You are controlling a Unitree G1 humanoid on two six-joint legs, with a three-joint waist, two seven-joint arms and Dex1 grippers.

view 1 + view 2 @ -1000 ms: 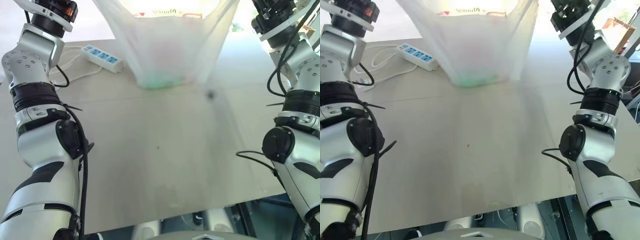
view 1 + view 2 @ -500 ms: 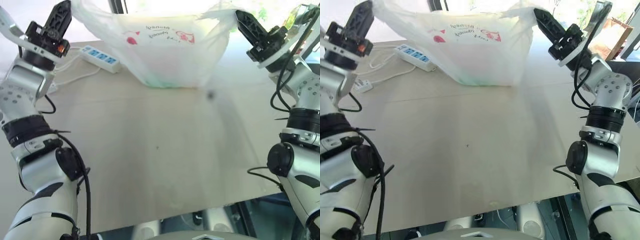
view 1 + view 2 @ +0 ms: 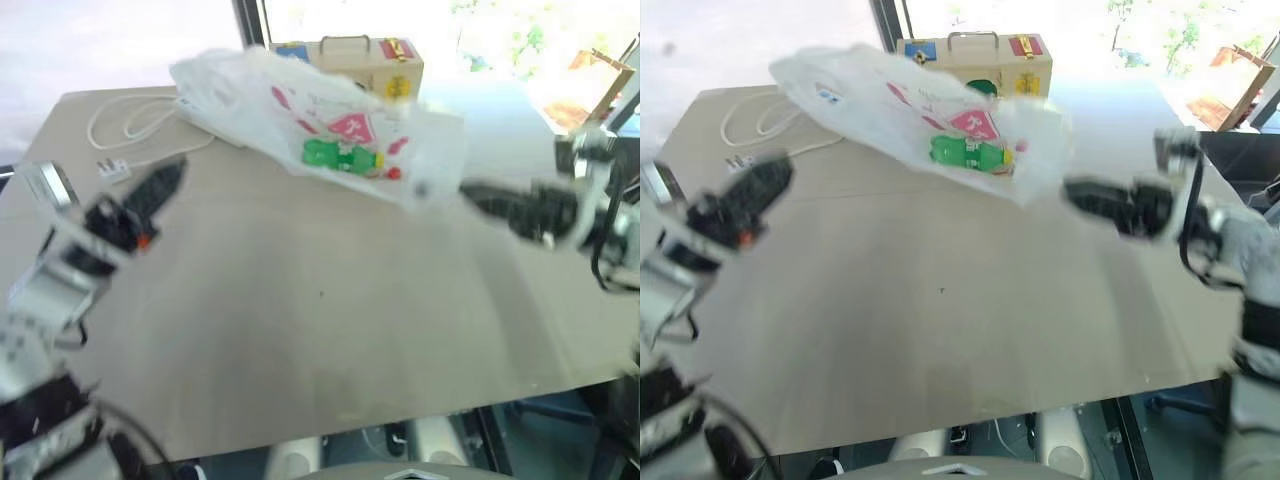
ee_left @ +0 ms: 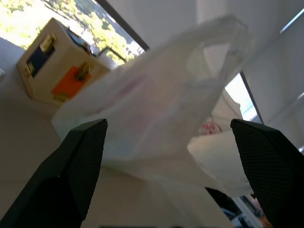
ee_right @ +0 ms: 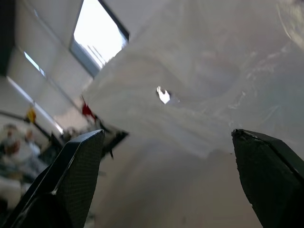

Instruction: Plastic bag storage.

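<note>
The plastic bag (image 3: 300,105), thin, white and translucent, lies slumped across the far middle of the table (image 3: 320,330), free of both grippers. Its red square logo (image 3: 352,128) faces up, and something green (image 3: 335,155) shows through the film just below it. My left gripper (image 3: 168,178) hovers low over the table's left side, short of the bag, its fingers (image 4: 80,156) spread wide with nothing between them. At the right, my right gripper (image 3: 480,198) points toward the bag's right end. It is open too, with fingers (image 5: 266,166) wide apart and the bag beyond them.
A pale wooden case (image 3: 350,60) with a handle and coloured patches stands behind the bag. A white cable (image 3: 120,115) and its plug (image 3: 112,170) lie at the far left. A cardboard box (image 3: 600,75) stands off the table at the far right.
Both grippers opened and let go of the bag's handles, then dropped low and drew back toward me. The bag fell from its stretched, hanging pose and collapsed onto the table.
</note>
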